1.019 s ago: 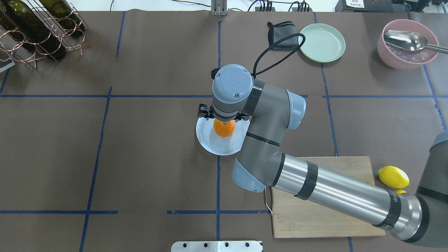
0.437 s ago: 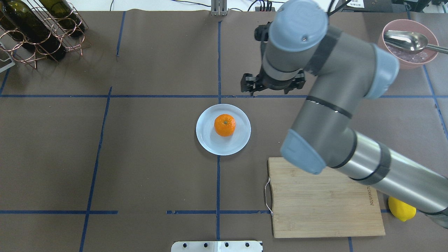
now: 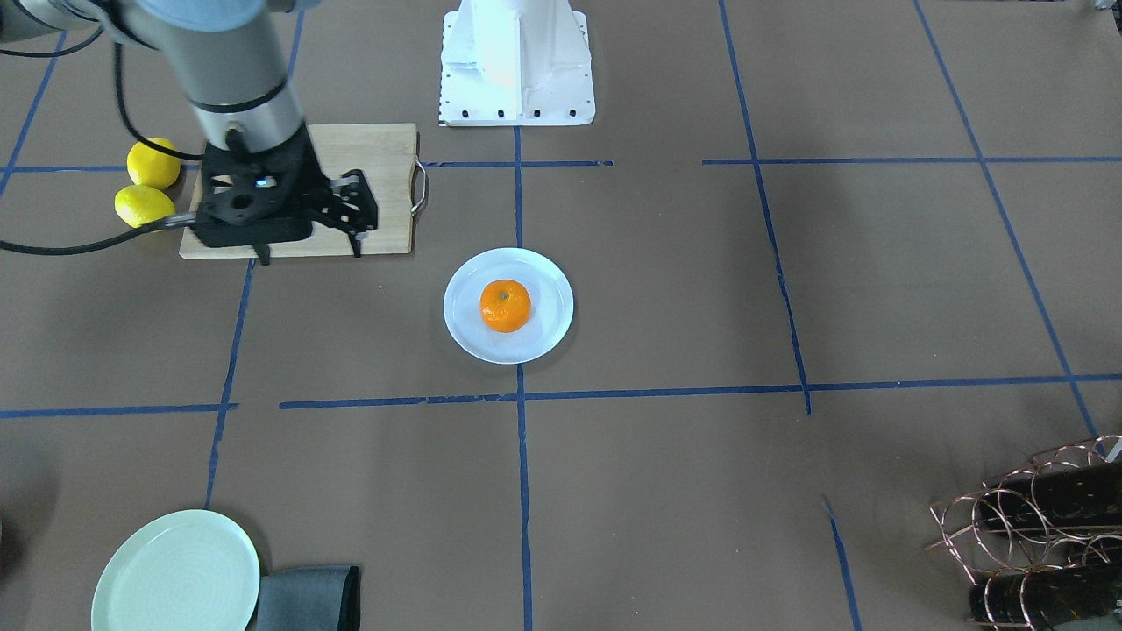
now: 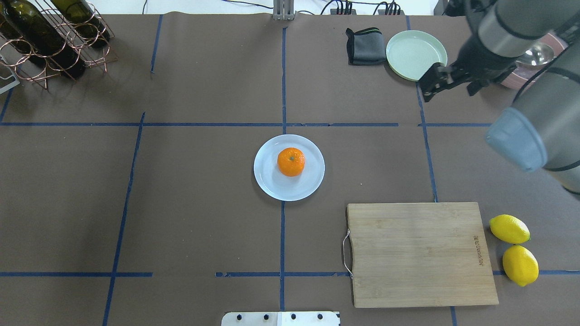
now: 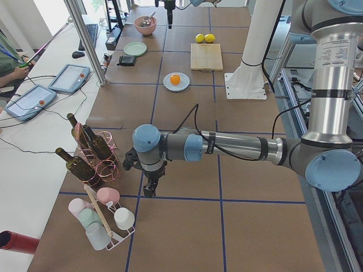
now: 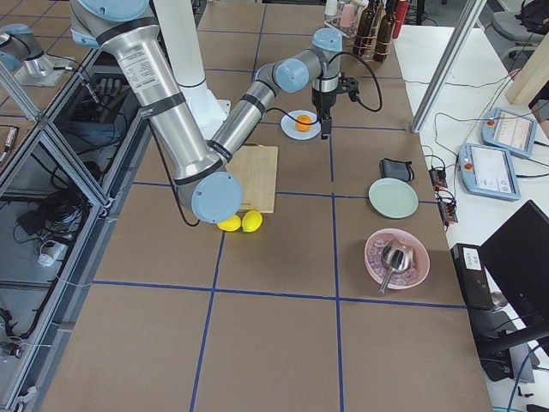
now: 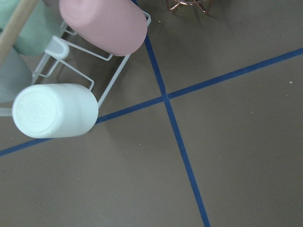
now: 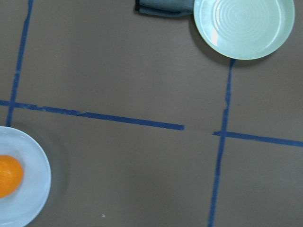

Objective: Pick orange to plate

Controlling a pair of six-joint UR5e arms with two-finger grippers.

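The orange [image 4: 291, 161] rests near the middle of the white plate [image 4: 272, 185] at the table's centre, with nothing touching it. The front-facing view shows the same: the orange [image 3: 505, 305] on the plate [image 3: 473, 337]. My right gripper [image 4: 448, 88] hangs high, well off to the right of the plate near the mint-green plate, its fingers spread with nothing between them; the front-facing view has it [image 3: 308, 250] over the cutting board's edge. The right wrist view catches the orange [image 8: 7, 176] at its lower left. My left gripper [image 5: 148, 190] shows only in the exterior left view, far from the plate; it is open and empty.
A wooden cutting board [image 4: 421, 253] lies at the front right, with two lemons [image 4: 509, 228] beside it. A mint-green plate [image 4: 417, 54], a grey cloth [image 4: 364, 45] and a pink bowl [image 4: 539, 54] stand at the back right. The wine rack [image 4: 50, 36] fills the back left corner.
My right gripper has risen from above the orange and swung away to the back right. The orange stays put on the white plate.
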